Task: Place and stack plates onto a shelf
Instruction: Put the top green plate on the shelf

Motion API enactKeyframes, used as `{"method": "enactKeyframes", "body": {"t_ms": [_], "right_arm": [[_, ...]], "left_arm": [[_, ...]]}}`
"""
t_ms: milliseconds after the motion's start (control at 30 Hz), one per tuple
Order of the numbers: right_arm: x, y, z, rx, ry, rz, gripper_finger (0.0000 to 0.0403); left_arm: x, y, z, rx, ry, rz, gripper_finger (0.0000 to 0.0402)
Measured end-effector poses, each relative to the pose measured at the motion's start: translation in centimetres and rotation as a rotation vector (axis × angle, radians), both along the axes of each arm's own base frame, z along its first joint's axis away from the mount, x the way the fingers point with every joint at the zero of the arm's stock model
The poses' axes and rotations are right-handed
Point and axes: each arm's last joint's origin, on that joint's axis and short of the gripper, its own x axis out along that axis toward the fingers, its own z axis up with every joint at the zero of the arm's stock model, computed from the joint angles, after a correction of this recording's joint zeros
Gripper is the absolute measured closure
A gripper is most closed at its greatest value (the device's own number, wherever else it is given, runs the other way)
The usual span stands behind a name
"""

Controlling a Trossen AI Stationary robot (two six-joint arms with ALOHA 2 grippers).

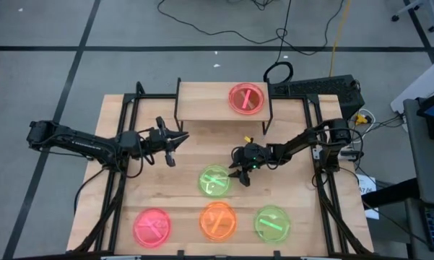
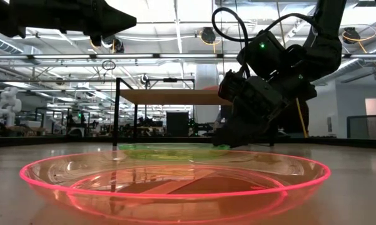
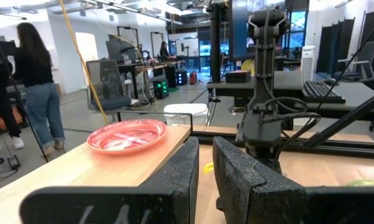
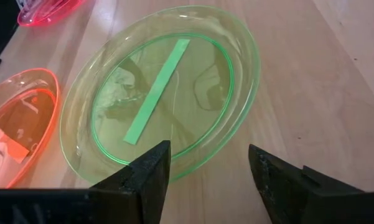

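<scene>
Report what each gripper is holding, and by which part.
Nothing is held. The right gripper stands open over the near rim of a green plate; the left gripper, near the shelf, is empty.

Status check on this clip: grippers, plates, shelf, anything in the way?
Right gripper open over middle green plate. Left gripper empty, near shelf. One pink-red plate shelved; three others wait along the near edge. Nothing blocking.

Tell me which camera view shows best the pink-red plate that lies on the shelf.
The high view: the pink-red plate shows whole on the shelf, toward its right end. The left wrist view shows it from the side. The low and right wrist views do not show it.
</scene>
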Motion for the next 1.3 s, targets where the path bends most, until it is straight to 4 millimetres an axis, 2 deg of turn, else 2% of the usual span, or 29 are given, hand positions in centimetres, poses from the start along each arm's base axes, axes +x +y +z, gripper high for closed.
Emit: {"method": "enactKeyframes", "body": {"t_ms": [133,400,467,633,867,1033,1300], "right_arm": [[0.0,0.0,0.0,0.002,0.006,0.001,0.025],[-0.1,0.0,-0.1,0.001,0.011,0.007,0.0375],[0.0,0.0,-0.1,0.001,0.006,0.008,0.0395],[0.2,0.0,0.3,0.007,-0.036,-0.001,0.0401],[0.2,-0.5,1.9,0.004,-0.104,-0.018,0.0403],[0.1,-1.3,4.1,-0.015,-0.184,-0.035,0.0403],[-0.9,-3.5,8.8,-0.097,-0.358,-0.116,0.0403]], "left_arm": [[0.0,0.0,0.0,-0.001,0.0,0.0,0.0346],[0.0,0.0,0.0,-0.005,-0.001,-0.001,0.0346],[0.0,0.0,0.0,-0.005,-0.001,-0.001,0.0346],[0.0,0.0,0.0,-0.005,-0.001,-0.001,0.0346],[0.0,0.0,0.0,-0.007,-0.002,-0.002,0.0346],[0.0,0.0,0.0,-0.007,-0.002,-0.002,0.0346],[0.0,0.0,0.0,-0.007,-0.002,-0.002,0.0346]]}}
